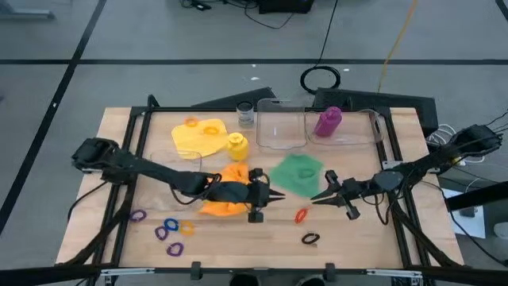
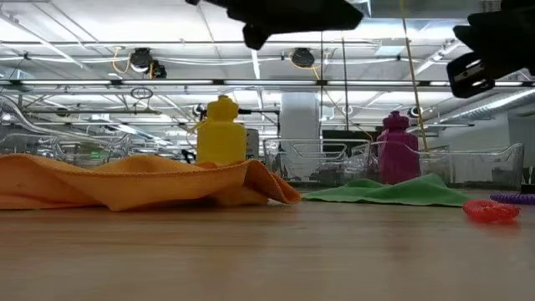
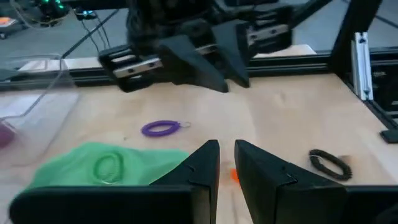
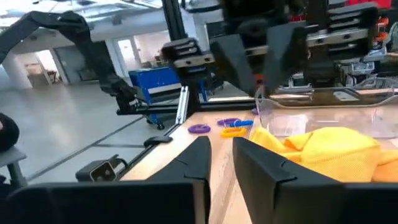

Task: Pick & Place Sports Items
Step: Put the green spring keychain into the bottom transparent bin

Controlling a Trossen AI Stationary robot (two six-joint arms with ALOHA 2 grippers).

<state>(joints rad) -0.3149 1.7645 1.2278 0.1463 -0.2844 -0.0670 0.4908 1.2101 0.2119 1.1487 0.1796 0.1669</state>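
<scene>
My left gripper [image 1: 275,196] hovers shut above the table's middle, just past the crumpled orange cloth [image 1: 225,200], pointing toward the right edge. My right gripper [image 1: 316,198] faces it, shut, beside the green cloth [image 1: 297,174], which lies flat with a green ring [image 3: 107,167] on it. Both hang clear of the table and hold nothing. A red ring [image 1: 302,214] lies on the wood between and below them. The yellow bottle [image 1: 236,145] stands upright by the yellow cloth [image 1: 198,137]. The purple bottle [image 1: 328,121] stands in a clear box.
Clear plastic boxes [image 1: 280,127] and a small glass jar [image 1: 245,114] stand along the far edge. Several coloured rings [image 1: 169,229] lie at the near left, a black ring [image 1: 310,237] at the near middle, and a purple ring [image 3: 160,128] by the green cloth.
</scene>
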